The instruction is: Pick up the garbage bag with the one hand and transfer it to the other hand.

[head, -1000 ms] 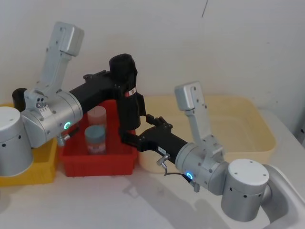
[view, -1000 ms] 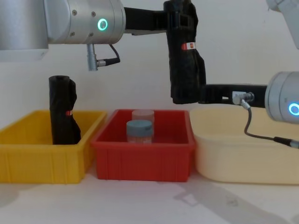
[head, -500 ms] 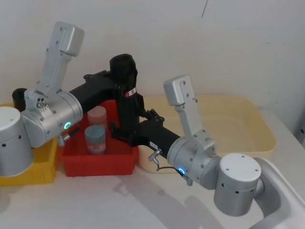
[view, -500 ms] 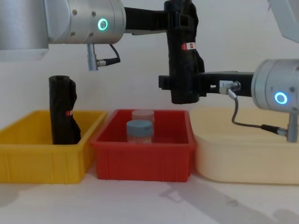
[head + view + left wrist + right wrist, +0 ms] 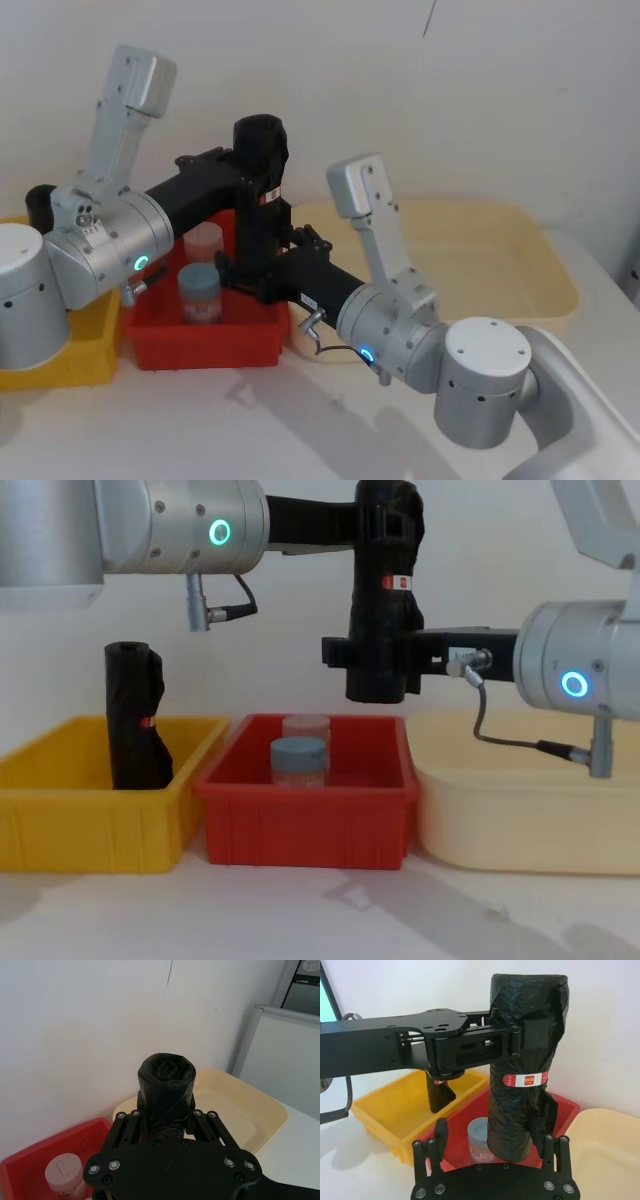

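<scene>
Left claw (image 5: 388, 522) clamping garbage bag (image 5: 380, 605) near its top, holding it upright in air over red bin's (image 5: 305, 820) right edge. Right claw (image 5: 495, 1137) is straddling the lower end w/ jaws apart, not gripping yet. Risk: left letting go early, so the soft roll is dropping onto the jars (image 5: 298, 760). Bag base is hiding behind right claw body; pad gaps are hard to judge.

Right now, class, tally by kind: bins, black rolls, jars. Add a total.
Bins: 3 (yellow bin, red bin, cream bin)
Black rolls: 2 (garbage bag in the left gripper, open right gripper around its lower part; second roll in the yellow bin)
Jars: 2, in the red bin (blue-lidded jar, pale jar)
Total: 7
</scene>
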Action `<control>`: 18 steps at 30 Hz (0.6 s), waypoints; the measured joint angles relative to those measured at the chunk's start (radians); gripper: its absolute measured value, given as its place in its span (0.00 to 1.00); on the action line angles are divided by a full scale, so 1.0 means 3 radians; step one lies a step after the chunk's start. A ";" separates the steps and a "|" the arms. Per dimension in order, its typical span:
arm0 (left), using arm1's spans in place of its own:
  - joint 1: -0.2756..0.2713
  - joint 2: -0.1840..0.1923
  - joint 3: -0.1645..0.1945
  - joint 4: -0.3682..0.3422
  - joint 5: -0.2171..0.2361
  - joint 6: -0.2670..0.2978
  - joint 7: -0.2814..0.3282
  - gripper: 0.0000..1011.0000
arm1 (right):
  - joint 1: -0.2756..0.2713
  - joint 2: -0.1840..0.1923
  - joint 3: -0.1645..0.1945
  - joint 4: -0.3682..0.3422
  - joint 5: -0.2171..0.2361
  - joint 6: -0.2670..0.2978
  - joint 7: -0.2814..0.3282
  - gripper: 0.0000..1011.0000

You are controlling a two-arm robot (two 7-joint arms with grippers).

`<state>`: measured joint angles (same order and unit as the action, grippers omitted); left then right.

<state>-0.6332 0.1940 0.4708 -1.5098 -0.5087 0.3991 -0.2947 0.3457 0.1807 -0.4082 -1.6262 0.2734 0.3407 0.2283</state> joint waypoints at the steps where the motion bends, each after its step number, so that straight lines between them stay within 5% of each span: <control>1: 0.0000 0.0000 0.0000 0.0000 0.0000 0.0000 0.0000 0.38 | 0.0006 -0.0009 -0.0001 0.0011 -0.0006 -0.0002 0.0000 0.99; 18: 0.0000 -0.0001 0.0001 0.0000 -0.0002 0.0000 -0.0004 0.38 | 0.0073 -0.0084 0.0035 0.0202 -0.0084 -0.0037 -0.0050 0.99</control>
<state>-0.6332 0.1939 0.4712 -1.5097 -0.5093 0.3991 -0.2958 0.3677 0.1555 -0.3978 -1.5656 0.2482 0.3296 0.2133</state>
